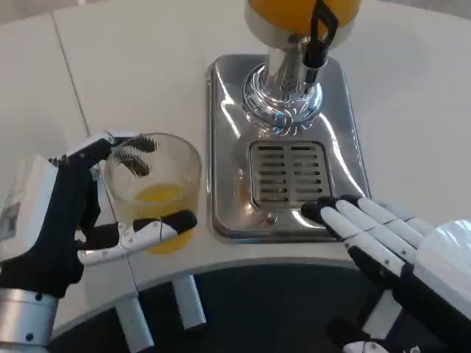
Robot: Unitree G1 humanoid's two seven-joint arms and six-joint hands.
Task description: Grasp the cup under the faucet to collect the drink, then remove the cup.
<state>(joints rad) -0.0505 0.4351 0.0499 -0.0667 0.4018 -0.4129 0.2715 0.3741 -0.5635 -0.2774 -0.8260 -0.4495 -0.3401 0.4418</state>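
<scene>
The left hand's fingers [132,156] curl around the far side of the cup [156,190], their dark tips showing through the clear wall near the rim, while the thumb lies across the near side low down, so the cup is pinched between them. The left hand [70,220] sits at the picture's left, its white back turned outward and its silver forearm running down to the lower left corner.

The cup is a clear plastic one, upright, with a shallow layer of orange drink [160,195] at the bottom. It is held to the left of the drip tray [228,147], just beside the tray's left edge and away from the faucet; whether its base rests on the table [132,59] or hangs above it is hard to tell from this angle.

The right hand's fingers [353,217] lie stretched out side by side and close together, holding nothing, their black tips resting on or held over the near right edge of the drip tray, by the slotted grate [287,173]; which of the two is hard to tell. The right hand [390,243] fills the lower right, with its white back towards the corner.

Beyond the grate stands the dispenser's chrome base [282,99] with a black tap lever [320,33] and, above it, the tank of orange juice [294,11]. 1 seam runs across the white table at upper left.
</scene>
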